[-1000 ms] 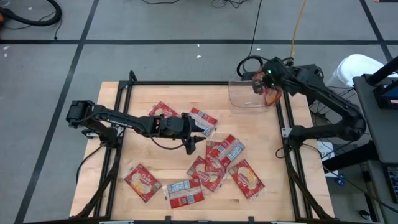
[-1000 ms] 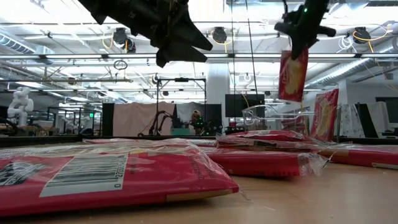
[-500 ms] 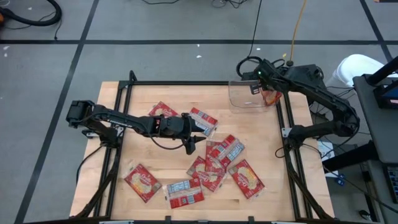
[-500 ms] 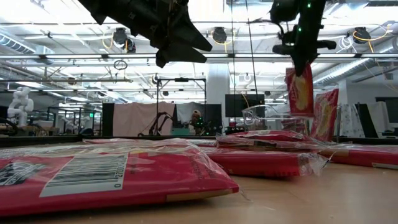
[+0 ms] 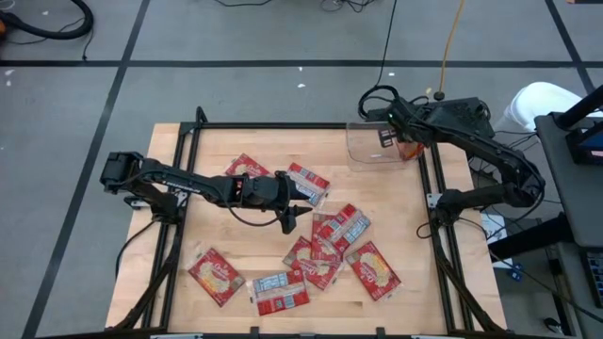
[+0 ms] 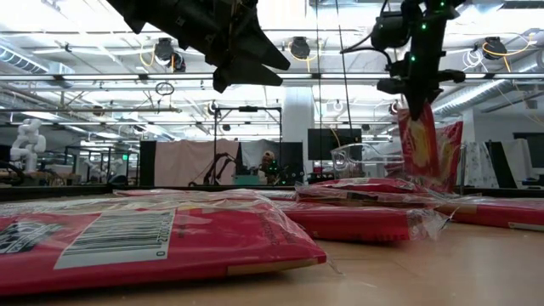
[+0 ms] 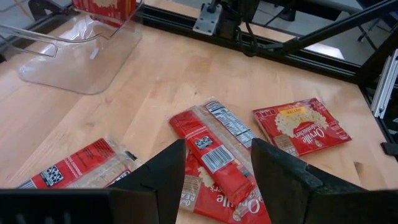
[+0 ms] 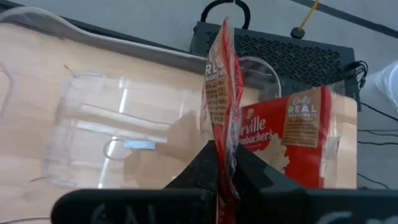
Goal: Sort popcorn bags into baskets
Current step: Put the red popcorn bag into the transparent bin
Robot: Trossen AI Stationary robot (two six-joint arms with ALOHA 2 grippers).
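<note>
Hanging edge-on over the clear bin (image 5: 375, 143) at the table's (image 5: 396, 202) far right corner, a popcorn bag (image 8: 219, 99) is pinched by the right gripper (image 8: 224, 163); another bag (image 8: 296, 137) is already stood inside. The left gripper (image 7: 216, 169), jaws parted and empty, is held above the scattered bags (image 5: 325, 245) mid-table.

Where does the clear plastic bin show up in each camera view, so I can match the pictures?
High view: the clear bin is at the table's far right corner, under the right end effector.
Low view: right of centre, behind the packets.
Left wrist view: upper left.
Right wrist view: across the middle.
Shared landmark: the upright popcorn bag inside it.
</note>
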